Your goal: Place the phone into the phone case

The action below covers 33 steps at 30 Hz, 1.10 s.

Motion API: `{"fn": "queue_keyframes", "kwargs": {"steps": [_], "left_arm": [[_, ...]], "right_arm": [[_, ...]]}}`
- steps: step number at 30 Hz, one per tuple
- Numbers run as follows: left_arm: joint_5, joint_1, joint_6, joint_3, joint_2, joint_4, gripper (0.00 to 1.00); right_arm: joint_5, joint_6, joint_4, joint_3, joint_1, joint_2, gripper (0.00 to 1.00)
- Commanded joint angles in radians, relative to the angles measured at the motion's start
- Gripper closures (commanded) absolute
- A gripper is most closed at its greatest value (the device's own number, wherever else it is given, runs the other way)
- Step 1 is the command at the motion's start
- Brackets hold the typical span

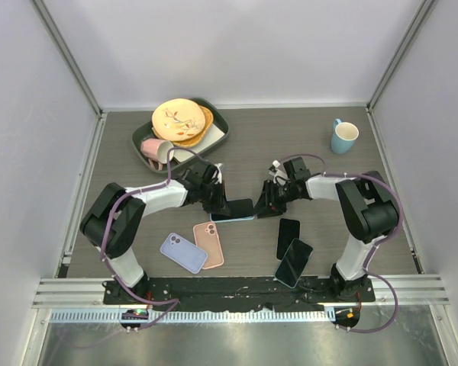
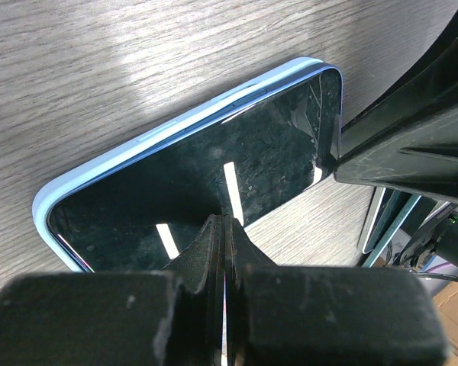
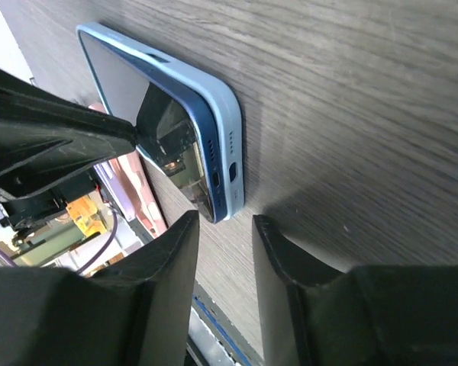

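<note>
Phone lies mid-table, screen up, in the pale blue phone case, between both arms. Left gripper, fingers pressed together, bears on the screen, likely to pin it flat. Right gripper, jaws apart and holding nothing, waits at the right, port end, where the phone's edge seems to sit proud, though that view is poor.

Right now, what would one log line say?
phone: lying in light blue case, bottom end raised | left gripper: shut, tip on phone | right gripper: open, by bottom end
</note>
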Motion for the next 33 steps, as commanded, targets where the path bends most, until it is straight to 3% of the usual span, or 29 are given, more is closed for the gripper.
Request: {"fn": "queue_keyframes", "kwargs": {"steps": [1, 6, 21, 31, 33], "left_arm": [[-0.059, -0.005, 0.041, -0.035, 0.039, -0.030, 1.00], [-0.056, -0.007, 0.042, -0.033, 0.044, -0.029, 1.00], [-0.049, -0.023, 0.039, -0.030, 0.062, -0.022, 1.00], [-0.053, -0.036, 0.035, -0.032, 0.056, -0.018, 1.00], [-0.053, -0.037, 0.035, -0.032, 0.058, -0.021, 1.00]], "right_arm": [[-0.021, 0.018, 0.053, 0.023, 0.012, 0.047, 0.64], [0.007, 0.006, 0.032, 0.036, 0.012, 0.092, 0.75], [0.208, -0.025, -0.073, 0.082, 0.079, 0.213, 0.82], [0.481, -0.042, -0.214, 0.170, 0.190, 0.296, 0.93], [0.599, -0.051, -0.252, 0.204, 0.234, 0.302, 0.94]]}}
